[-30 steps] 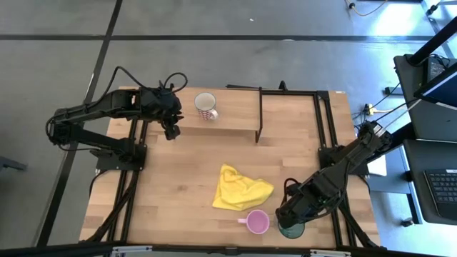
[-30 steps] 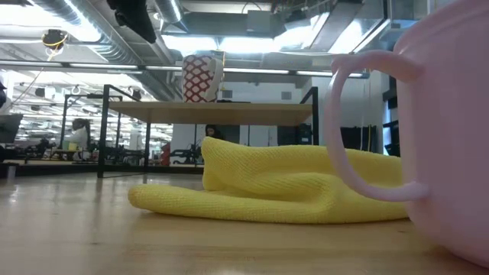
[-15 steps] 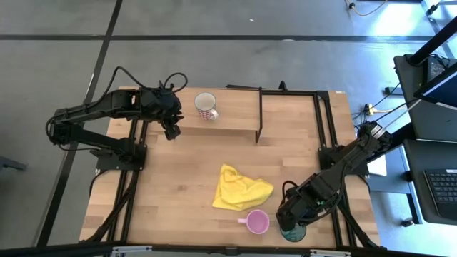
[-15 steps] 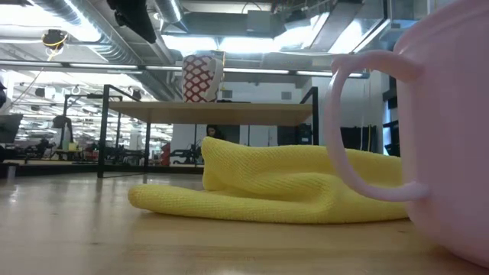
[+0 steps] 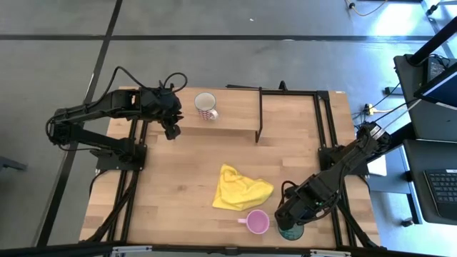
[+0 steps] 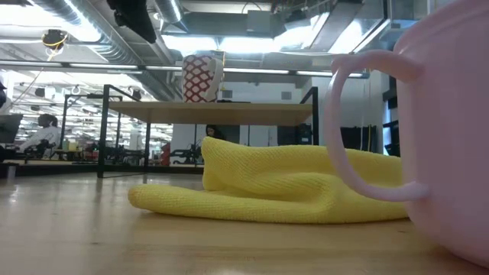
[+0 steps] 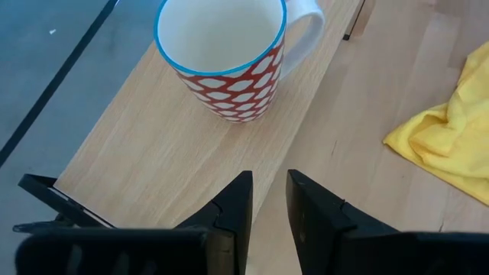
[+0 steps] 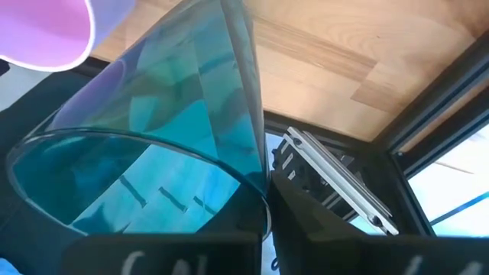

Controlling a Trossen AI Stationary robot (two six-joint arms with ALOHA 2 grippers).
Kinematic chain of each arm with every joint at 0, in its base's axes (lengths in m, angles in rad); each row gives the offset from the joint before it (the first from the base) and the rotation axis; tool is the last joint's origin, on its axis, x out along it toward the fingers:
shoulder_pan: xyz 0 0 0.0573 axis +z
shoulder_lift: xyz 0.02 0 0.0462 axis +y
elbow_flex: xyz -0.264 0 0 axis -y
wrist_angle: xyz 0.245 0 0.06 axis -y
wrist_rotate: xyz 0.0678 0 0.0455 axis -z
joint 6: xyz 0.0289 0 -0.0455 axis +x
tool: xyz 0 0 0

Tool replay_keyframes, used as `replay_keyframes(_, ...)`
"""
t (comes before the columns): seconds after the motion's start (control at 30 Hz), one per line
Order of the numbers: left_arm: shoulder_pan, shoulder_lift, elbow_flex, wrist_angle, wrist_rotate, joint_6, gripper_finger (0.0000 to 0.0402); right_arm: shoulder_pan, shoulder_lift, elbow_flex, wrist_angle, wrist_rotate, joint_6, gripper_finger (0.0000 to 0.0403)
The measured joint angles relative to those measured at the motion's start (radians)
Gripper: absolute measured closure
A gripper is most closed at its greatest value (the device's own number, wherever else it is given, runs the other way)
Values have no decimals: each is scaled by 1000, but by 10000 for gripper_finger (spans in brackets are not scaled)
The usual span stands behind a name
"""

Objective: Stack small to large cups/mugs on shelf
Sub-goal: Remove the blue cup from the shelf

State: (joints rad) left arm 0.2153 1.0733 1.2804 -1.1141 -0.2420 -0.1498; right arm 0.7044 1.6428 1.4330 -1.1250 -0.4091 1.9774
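High view showed our right gripper (image 5: pixel 289 223) clenched on the tumbler's (image 5: pixel 291 231) rim, lower right; left gripper (image 5: pixel 171 131) hung released beside the shelf (image 5: pixel 235 113). We judged a slow, upright lift wisest.

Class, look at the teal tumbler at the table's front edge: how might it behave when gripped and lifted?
The teal tumbler looks thin and translucent, so probably light. Its smooth, tapered wall may slip in the right gripper, shut on its rim. Being tall, it could tip easily.
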Motion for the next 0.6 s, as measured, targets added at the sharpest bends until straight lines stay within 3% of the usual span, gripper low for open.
replay_keyframes(0.6, 0, 0, 0, 0, 0, 0, 326, 0, 0, 0, -33, 62, 0, 382)
